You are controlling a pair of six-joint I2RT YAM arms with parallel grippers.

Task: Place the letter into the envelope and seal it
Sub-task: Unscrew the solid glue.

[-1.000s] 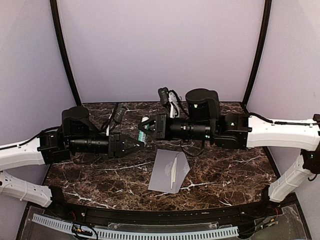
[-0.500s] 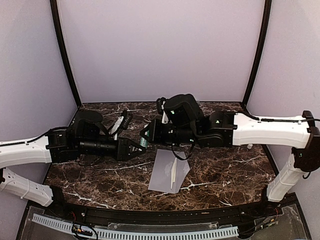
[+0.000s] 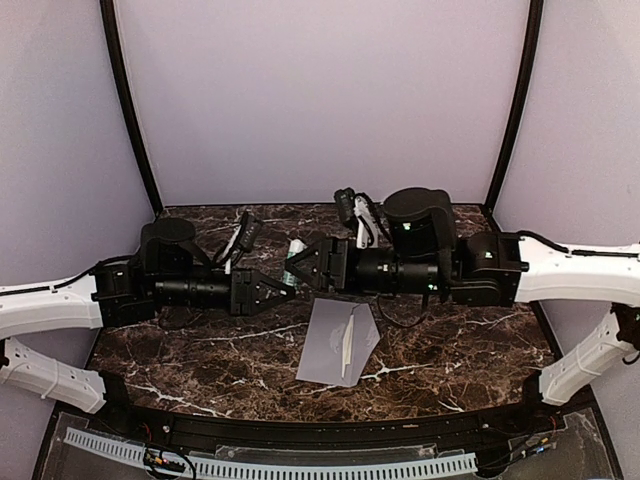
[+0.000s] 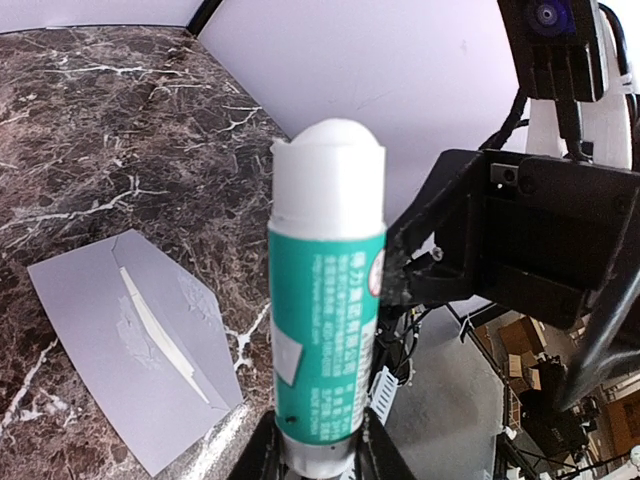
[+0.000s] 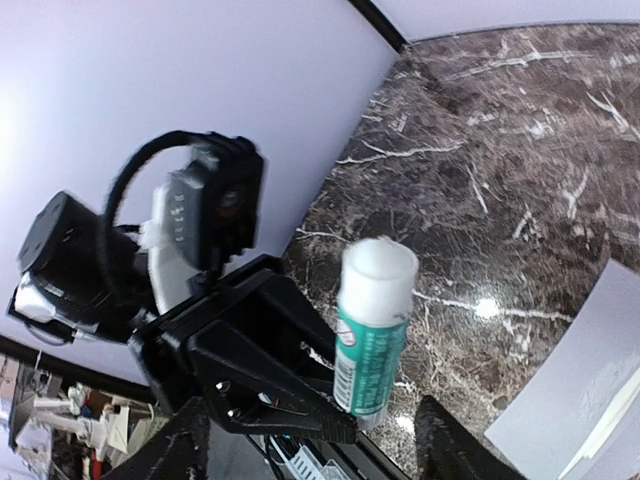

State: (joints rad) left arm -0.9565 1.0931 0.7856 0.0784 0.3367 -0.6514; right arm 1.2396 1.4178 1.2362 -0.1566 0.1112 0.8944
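Worktop point(image 3: 450, 350): dark marbled stone; everything that matters lies towards its middle.
Envelope point(image 3: 322, 355): grey, lying flat on the worktop nearer the front edge than either claw, with nothing touching it.
Letter point(image 3: 347, 345): only a narrow pale strip shows, running along the line of the envelope's flap. It looks to be tucked inside already, though I can't tell how far in it sits.
How the letter will handle: I'd judge it light and limp, quick to crease or slide on the smooth stone. It won't stand being pushed on its end.
Where to take hold: if it needs seating deeper, pinch the exposed long edge near its middle, or press flat through the envelope. Don't pull at a corner.
Left claw point(image 4: 322, 455): closed round the base of the glue stick, holding it up above the worktop behind the envelope.
Glue stick point(image 4: 328, 300): a teal-labelled tube with its white top bare. I can see no cap on it.
Right claw point(image 3: 305, 268): facing the left one just beside the stick's top, spread wide with nothing in it.
Step in hand: as I read it, the glue is ready for the flap, and the sealing is not yet done.
Risk: the loose envelope may skid under the stick unless something pins it.
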